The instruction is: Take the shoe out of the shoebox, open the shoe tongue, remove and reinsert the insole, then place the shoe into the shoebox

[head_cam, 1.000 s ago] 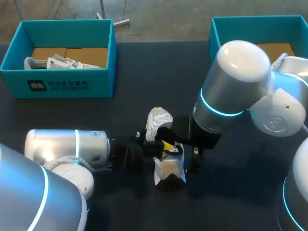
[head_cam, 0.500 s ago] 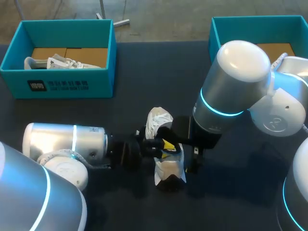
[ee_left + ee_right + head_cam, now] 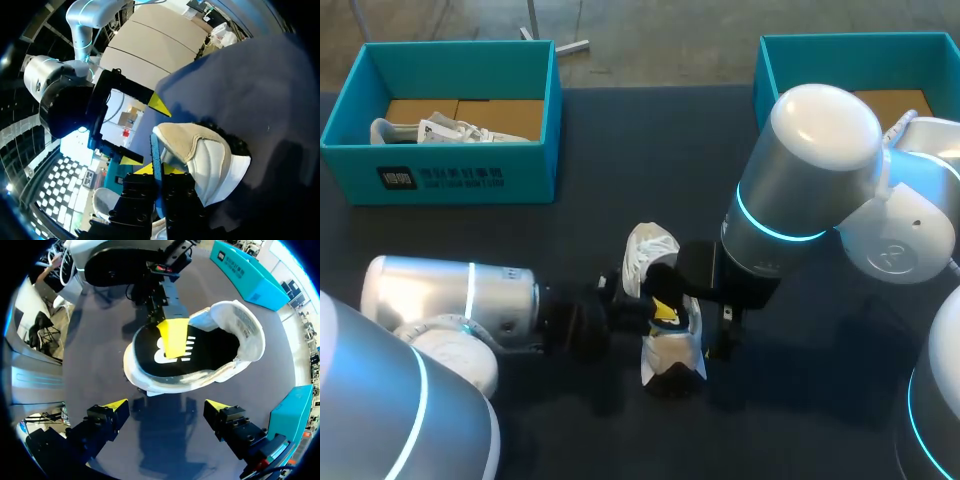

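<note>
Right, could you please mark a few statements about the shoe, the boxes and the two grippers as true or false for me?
1. The shoe lies on the table, not in a box. True.
2. The right gripper is shut on the shoe. False: it is open, with nothing between its fingers.
3. The left box is empty. False: a second shoe lies in it.
4. A black insole sits inside the shoe. True.
5. The left gripper has a yellow fingertip inside the shoe. True.

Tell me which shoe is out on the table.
The white shoe with the black insole, lying mid-table; the other white shoe lies inside the far-left teal shoebox.
</note>
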Available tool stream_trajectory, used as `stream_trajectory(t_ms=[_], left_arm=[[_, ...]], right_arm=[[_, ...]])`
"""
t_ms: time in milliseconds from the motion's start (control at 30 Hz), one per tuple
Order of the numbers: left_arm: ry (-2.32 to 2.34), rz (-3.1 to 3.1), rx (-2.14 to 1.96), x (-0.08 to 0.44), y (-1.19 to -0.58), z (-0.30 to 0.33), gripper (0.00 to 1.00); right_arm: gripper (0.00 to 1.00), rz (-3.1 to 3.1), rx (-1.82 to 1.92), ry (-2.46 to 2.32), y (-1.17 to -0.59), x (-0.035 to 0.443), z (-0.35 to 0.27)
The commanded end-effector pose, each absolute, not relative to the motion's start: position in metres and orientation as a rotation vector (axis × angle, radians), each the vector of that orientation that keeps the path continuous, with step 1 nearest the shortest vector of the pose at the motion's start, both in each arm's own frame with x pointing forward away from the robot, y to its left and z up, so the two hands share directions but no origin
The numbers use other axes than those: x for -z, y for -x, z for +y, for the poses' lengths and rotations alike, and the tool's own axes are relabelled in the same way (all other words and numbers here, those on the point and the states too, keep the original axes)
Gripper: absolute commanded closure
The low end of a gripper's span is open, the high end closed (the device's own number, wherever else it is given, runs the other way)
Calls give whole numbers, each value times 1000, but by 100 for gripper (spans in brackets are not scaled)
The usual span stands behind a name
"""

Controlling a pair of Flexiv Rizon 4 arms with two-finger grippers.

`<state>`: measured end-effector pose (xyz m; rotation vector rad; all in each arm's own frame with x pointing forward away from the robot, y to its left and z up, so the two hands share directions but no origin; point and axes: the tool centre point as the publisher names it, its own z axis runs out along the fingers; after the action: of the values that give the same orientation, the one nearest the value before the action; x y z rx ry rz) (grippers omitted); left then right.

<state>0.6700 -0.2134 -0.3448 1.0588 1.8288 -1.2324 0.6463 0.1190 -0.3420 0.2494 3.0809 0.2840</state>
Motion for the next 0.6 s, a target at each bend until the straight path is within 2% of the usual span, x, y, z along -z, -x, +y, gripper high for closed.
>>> stream_trajectory(t_ms=[33, 367, 467, 600], left_arm=[[-1032, 1844, 1203, 353, -682, -224, 100], [-1010, 1877, 1235, 350, -685, -224, 100], [-1014, 1888, 1271, 346, -680, -223, 91], [-1015, 1888, 1295, 340, -674, -220, 83]], right_arm=[[0, 3079, -283, -250, -646, 344, 120], [0, 3079, -283, -250, -646, 344, 120], [0, 3079, -283, -250, -646, 344, 120], [0, 3079, -283, -250, -646, 344, 120]])
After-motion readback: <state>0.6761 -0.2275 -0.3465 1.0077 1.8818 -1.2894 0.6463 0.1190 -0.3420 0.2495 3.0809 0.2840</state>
